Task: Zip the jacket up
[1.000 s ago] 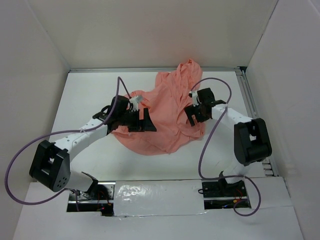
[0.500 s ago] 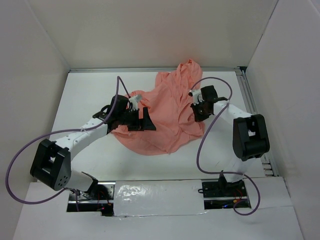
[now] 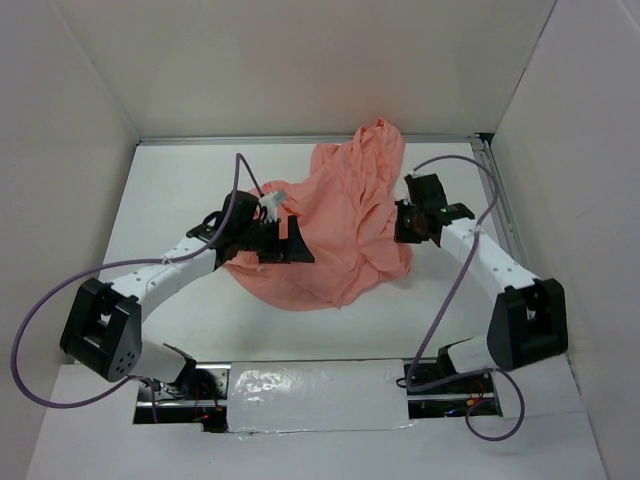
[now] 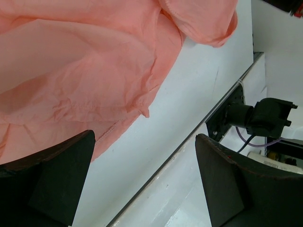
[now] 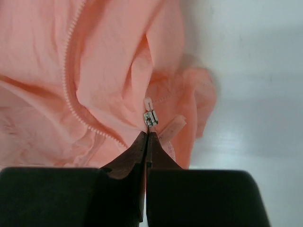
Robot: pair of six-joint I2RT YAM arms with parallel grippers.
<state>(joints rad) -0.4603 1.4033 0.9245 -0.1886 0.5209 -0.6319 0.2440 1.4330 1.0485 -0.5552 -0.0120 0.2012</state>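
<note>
Right gripper: closed, its two dark fingertips pressed together with no gap, at the jacket's right edge.
Tip contact: the tips met at the lower end of the zipper slider. Whether they pinched the slider itself or the fabric under it could not be told.
Zipper slider: small and metal, it sat on a fold of the jacket near its right edge, with its pale pull tab pointing away from the tips.
Zipper teeth: a single pale row curved across the jacket fabric, left of the slider in the right wrist view.
Left gripper: wide open and holding nothing, over the jacket's left side.
Left fingers: black and spread far apart. The jacket's wrinkled hem lay just beyond them, touching neither.
Jacket: salmon pink and crumpled in a loose heap between the two grippers, with a bunched part reaching toward the far wall.
Table: white, showing all around the jacket.
Cables: purple, one looped off each arm, arching beside the jacket's left and right sides.
</note>
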